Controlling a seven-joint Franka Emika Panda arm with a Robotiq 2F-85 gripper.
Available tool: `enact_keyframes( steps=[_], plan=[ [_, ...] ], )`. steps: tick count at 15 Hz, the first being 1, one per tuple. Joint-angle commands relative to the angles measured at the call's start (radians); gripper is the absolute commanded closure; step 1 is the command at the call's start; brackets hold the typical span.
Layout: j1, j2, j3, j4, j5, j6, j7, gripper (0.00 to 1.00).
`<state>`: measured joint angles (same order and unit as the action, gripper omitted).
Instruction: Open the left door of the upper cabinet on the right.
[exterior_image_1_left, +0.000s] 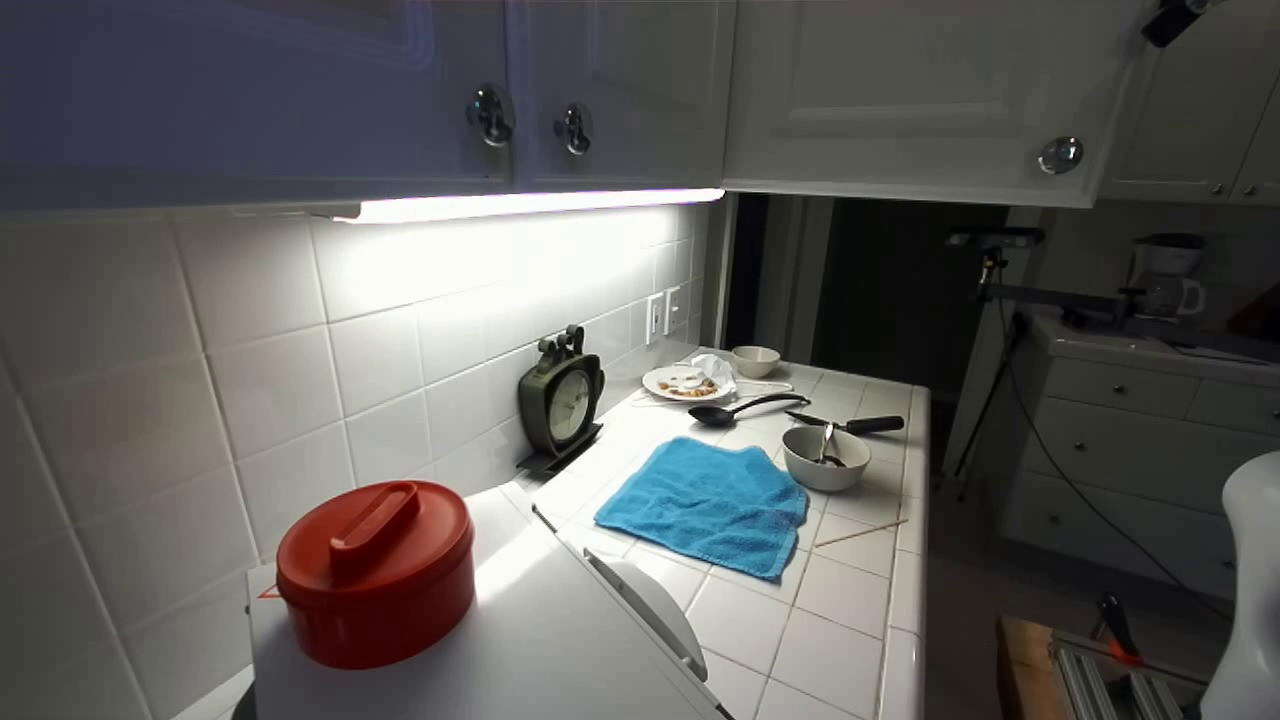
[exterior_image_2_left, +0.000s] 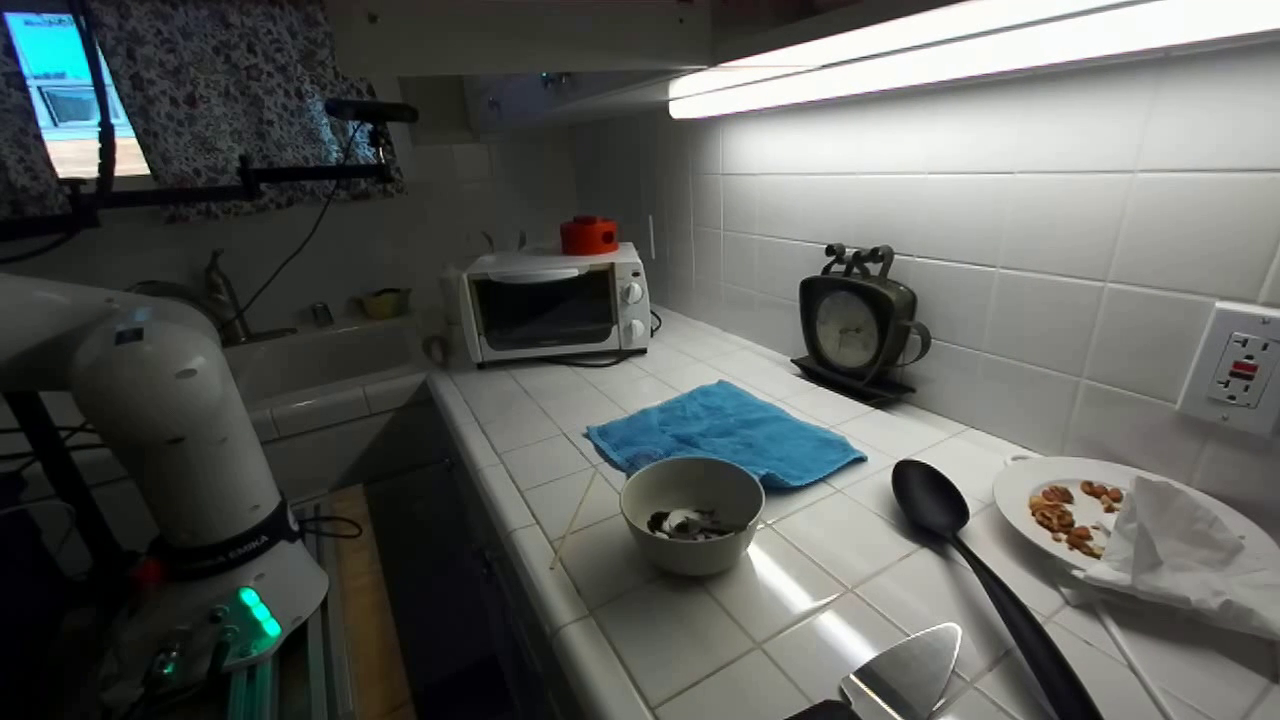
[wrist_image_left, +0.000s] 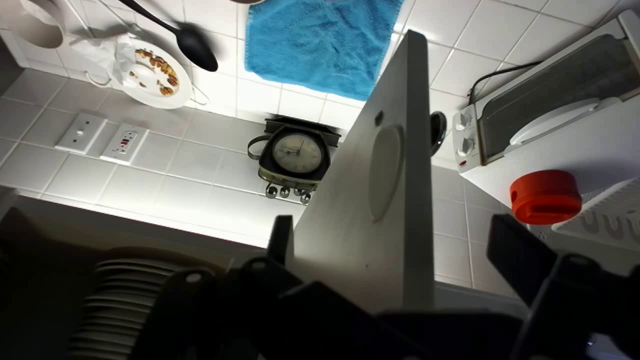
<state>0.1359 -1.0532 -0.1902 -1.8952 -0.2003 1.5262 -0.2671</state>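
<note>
Evidently open: left door (wrist_image_left: 357, 200), swung out from upper cabinet (wrist_image_left: 100, 224) | jaws: spread, flanking its free edge (wrist_image_left: 418, 190) | feel: probably light, stiff, paint slippery | best hold: that edge or knob (wrist_image_left: 438, 132)

The left door (wrist_image_left: 357, 205) stands inside the spread gripper (wrist_image_left: 393, 231), with a clear gap on the door's knob (wrist_image_left: 439, 132) side.

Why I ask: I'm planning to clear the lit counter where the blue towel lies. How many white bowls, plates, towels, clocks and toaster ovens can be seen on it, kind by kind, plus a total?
White bowls: 2
Plate: 1
Towel: 1
Clock: 1
Toaster oven: 1
Total: 6
</note>
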Motion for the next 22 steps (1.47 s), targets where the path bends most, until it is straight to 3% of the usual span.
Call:
enact_keyframes(
  steps=[1, 10, 17, 19, 22],
  plan=[
    [0.007, -0.004, 0.005, -0.028, 0.079, 0.022, 0.002, 0.00],
    [-0.011, 0.000, 0.055, -0.025, 0.174, -0.012, 0.025, 0.00],
    [-0.133, 0.024, 0.171, 0.176, 0.250, -0.472, 0.335, 0.00],
    [-0.168, 0.026, 0.173, 0.233, 0.306, -0.570, 0.416, 0.00],
    [-0.242, 0.029, 0.137, 0.290, 0.337, -0.625, 0.511, 0.00]
  ],
)
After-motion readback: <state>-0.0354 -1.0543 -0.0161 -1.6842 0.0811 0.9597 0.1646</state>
